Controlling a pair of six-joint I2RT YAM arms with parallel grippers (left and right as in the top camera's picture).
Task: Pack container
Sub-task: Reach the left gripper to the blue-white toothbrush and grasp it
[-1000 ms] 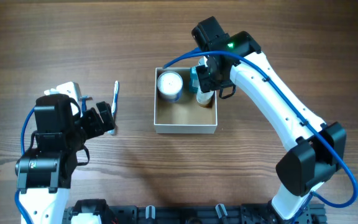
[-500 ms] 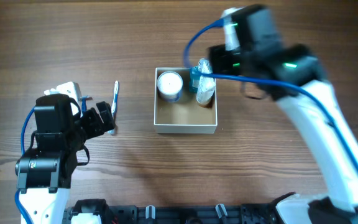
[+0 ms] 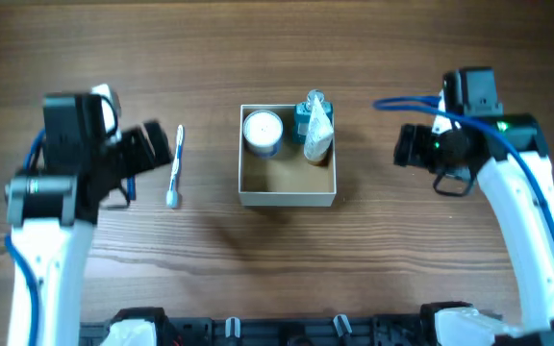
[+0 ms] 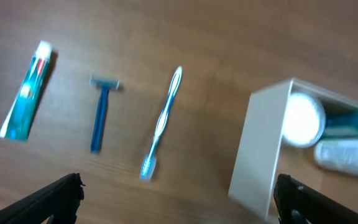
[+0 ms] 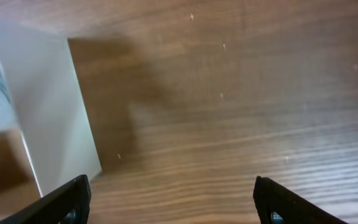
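Observation:
The container (image 3: pixel 287 198), a square white box with a tan inside, stands mid-table. It holds a round white jar (image 3: pixel 263 132), a teal item and a pale tube (image 3: pixel 317 135) along its far side. My left gripper (image 3: pixel 149 152) is open and empty, left of a blue-white toothbrush (image 3: pixel 174 165). The left wrist view shows the open jaws (image 4: pixel 178 200) above the toothbrush (image 4: pixel 163 121), a blue razor (image 4: pixel 100 112), a toothpaste tube (image 4: pixel 27 90) and the container (image 4: pixel 260 149). My right gripper (image 3: pixel 408 147) is open and empty, right of the container (image 5: pixel 48 106), with its jaws (image 5: pixel 169 200) over bare wood.
The wooden table carries the razor and toothpaste at the left; in the overhead view my left arm hides them. A dark rail (image 3: pixel 277 332) runs along the table's front edge.
My right arm has pulled out of the container and swung right, leaving the pale tube inside. My left arm has lifted and moved toward the back, uncovering the toothbrush.

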